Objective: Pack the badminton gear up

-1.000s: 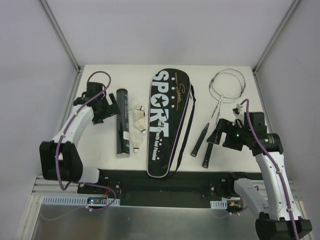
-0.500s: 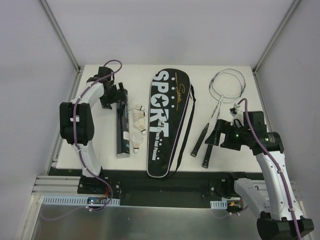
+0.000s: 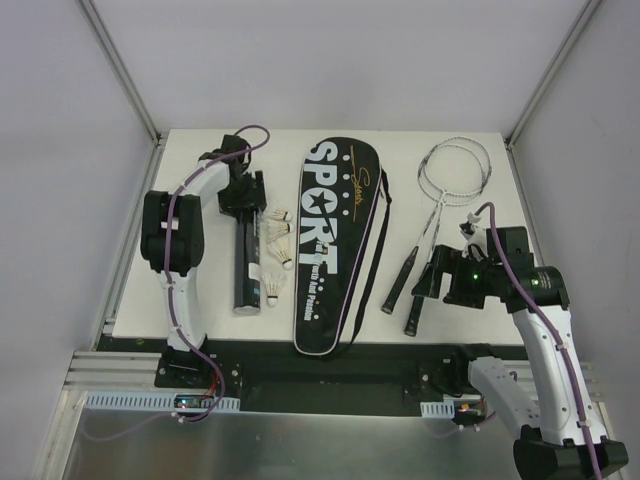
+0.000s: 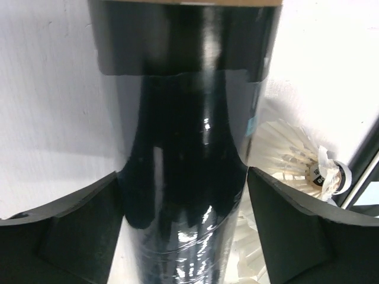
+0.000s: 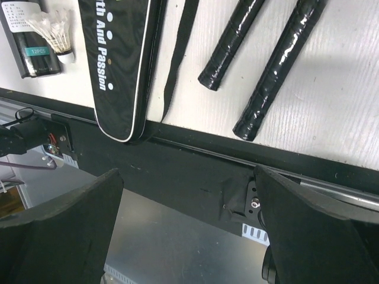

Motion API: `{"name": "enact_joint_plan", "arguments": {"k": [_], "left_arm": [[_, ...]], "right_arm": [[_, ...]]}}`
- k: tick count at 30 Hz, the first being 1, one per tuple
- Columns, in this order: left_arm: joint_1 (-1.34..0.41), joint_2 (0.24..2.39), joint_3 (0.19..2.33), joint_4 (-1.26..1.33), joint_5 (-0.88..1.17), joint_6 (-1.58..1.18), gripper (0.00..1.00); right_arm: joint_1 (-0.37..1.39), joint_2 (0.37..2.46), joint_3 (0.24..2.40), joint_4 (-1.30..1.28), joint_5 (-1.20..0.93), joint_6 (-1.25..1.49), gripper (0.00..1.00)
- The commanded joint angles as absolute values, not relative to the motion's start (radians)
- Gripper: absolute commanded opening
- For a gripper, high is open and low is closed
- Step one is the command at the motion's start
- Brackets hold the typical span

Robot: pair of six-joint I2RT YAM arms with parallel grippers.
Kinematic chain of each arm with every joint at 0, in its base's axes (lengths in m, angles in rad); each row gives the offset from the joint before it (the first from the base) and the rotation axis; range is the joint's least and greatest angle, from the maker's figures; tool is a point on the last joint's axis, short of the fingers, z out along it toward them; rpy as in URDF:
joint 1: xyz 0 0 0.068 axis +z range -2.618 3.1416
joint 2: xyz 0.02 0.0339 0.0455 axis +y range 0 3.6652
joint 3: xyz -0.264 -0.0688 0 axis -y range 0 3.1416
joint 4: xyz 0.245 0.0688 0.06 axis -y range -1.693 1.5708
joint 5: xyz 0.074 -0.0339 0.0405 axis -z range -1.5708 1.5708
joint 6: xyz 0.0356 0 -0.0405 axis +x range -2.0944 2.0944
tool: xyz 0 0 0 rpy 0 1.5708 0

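The long black tube [image 3: 245, 260] lies lengthwise at the table's left. My left gripper [image 3: 245, 195] straddles its far end. In the left wrist view the tube [image 4: 183, 118] fills the gap and both fingers [image 4: 77, 231] stand at its sides, but the gripper [image 4: 185, 198] is still mostly open, closing on it. Several white shuttlecocks [image 3: 283, 232] lie right of the tube; one [image 4: 296, 157] shows beside the right finger. The black SPORT bag [image 3: 335, 240] lies in the middle. Two rackets [image 3: 455, 175] lie at the right, handles [image 5: 278, 71] toward me. My right gripper [image 3: 432, 280] hangs open and empty [image 5: 189, 236] near those handles.
The table's near edge and a black rail [image 5: 195, 154] run just below the racket handles. A bag strap [image 3: 378, 250] trails along the bag's right side. Angled metal posts [image 3: 120, 70] and grey walls flank the table.
My left arm has swung from left of the tube over its far end, and its jaws have begun to close on it. The right gripper has drifted slightly nearer the front edge.
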State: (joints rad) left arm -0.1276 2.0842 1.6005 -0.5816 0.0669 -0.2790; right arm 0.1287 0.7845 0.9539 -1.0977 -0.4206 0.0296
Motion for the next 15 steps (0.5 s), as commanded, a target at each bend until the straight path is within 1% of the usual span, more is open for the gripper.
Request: {"name": "enact_joint_plan", "arguments": {"k": [1,2,3,7,11,12,15], "left_arm": [[-0.147,2.083,1.644,-0.592,0.006,-0.23,0.76],[-0.147,2.083,1.646,-0.592,0.006,-0.223,0.74],[-0.147,2.077,1.647,-0.592,-0.021,-0.215,0.67],[-0.147,2.02,1.648,-0.592,-0.063,-0.178,0.53],[-0.147,1.907,1.629,-0.6,-0.116,-0.153,0.47],[-0.147,1.851,1.623,-0.604,-0.123,-0.15,0.46],[-0.149,1.729,1.589,-0.607,-0.108,-0.141,0.42]], "right_arm": [[0.133,0.775,0.992,-1.158,-0.393,0.028,0.96],[0.133,0.773,0.996,-1.163,-0.393,0.025,0.96],[0.133,0.773,0.997,-1.17,-0.391,0.023,0.96],[0.133,0.776,1.008,-1.181,-0.388,0.018,0.96],[0.133,0.778,1.008,-1.181,-0.39,0.018,0.96],[0.133,0.779,1.009,-1.178,-0.391,0.017,0.96],[0.135,0.799,1.015,-1.172,-0.39,0.008,0.96]]}}
